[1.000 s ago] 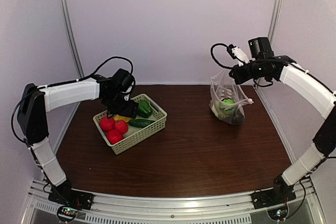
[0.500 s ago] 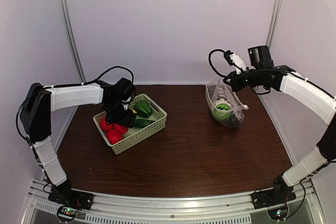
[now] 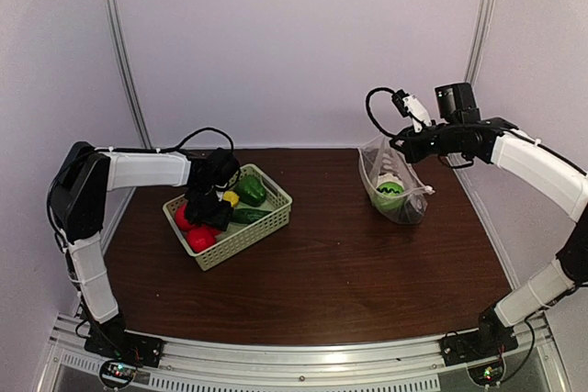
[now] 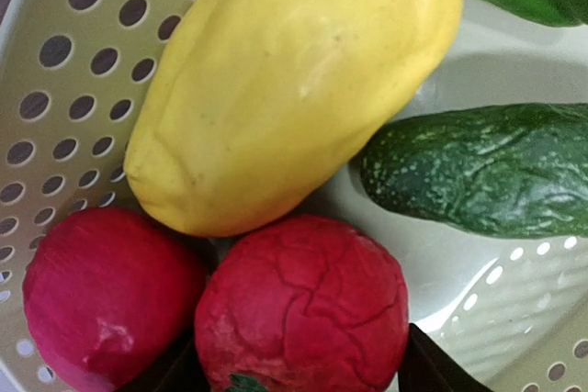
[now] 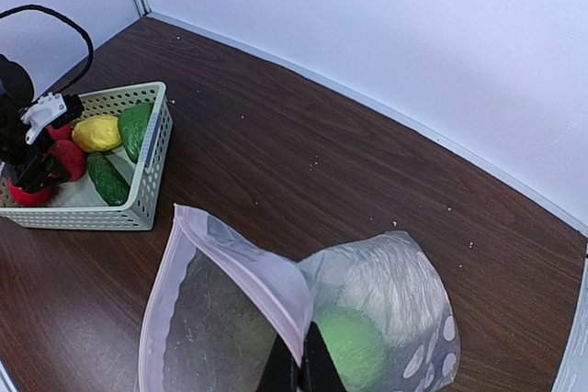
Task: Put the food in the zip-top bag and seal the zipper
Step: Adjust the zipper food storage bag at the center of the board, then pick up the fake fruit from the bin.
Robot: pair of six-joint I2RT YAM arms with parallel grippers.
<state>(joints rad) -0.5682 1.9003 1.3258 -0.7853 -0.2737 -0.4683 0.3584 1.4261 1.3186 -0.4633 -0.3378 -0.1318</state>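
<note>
We see the brown table (image 3: 349,273) with the pale green basket (image 3: 266,222) of food at left. At far right the zip-top bag (image 3: 404,204), a green piece (image 3: 392,190) inside, hangs with its mouth edge pinched by our right gripper (image 5: 299,369). Our left gripper (image 3: 208,213) flanks a red fruit (image 4: 303,305) in the basket; we cannot tell whether it is clamped.

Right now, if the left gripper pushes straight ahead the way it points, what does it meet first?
The red fruit just below the yellow fruit. It sits centered between the left gripper's fingers in the wrist view. Depth is unclear, so they may be touching it.
</note>
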